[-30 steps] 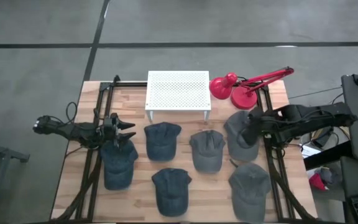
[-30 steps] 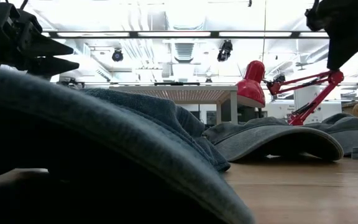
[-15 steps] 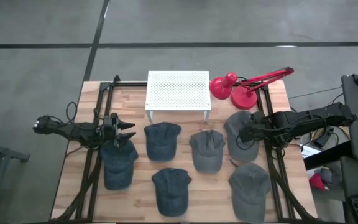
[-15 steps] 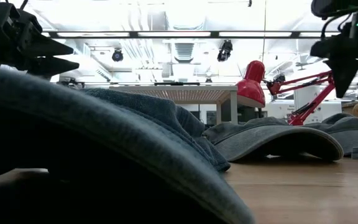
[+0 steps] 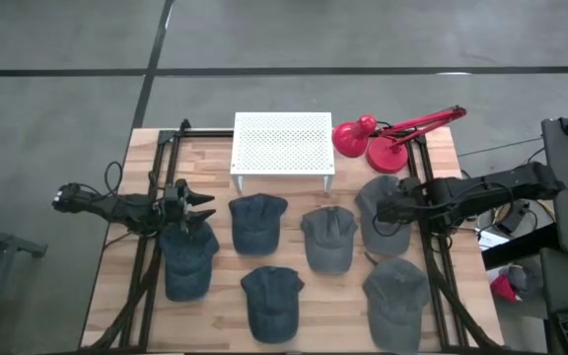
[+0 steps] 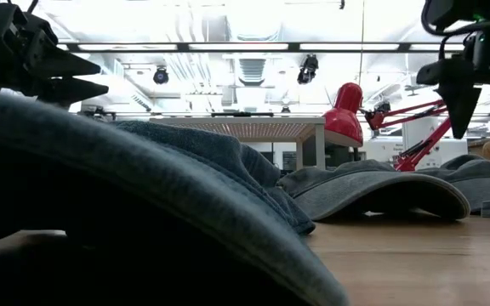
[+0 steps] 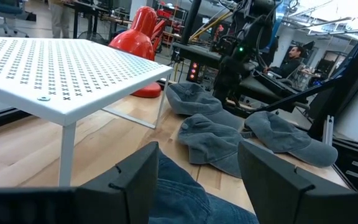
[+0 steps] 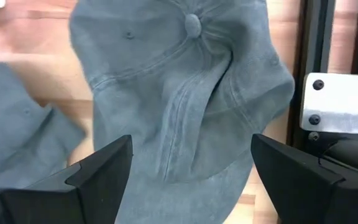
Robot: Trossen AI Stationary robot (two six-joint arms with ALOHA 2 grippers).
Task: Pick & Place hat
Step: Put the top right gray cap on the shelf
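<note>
Soft creased grey hat point(image 8: 185, 93), open right pincer point(image 8: 191, 180) above

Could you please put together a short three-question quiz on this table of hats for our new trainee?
1. True or false: the right gripper is shut on a hat.
2. How many hats lie on the table?
3. What stands beside the white perforated stand, on the right arm's side? A) a red desk lamp B) a blue bucket C) a green bottle

Key:
1. False. Its fingers are spread open above the grey hat and hold nothing.
2. Six: three bluer ones toward the left gripper and three greyer ones toward the right.
3. A.
</note>
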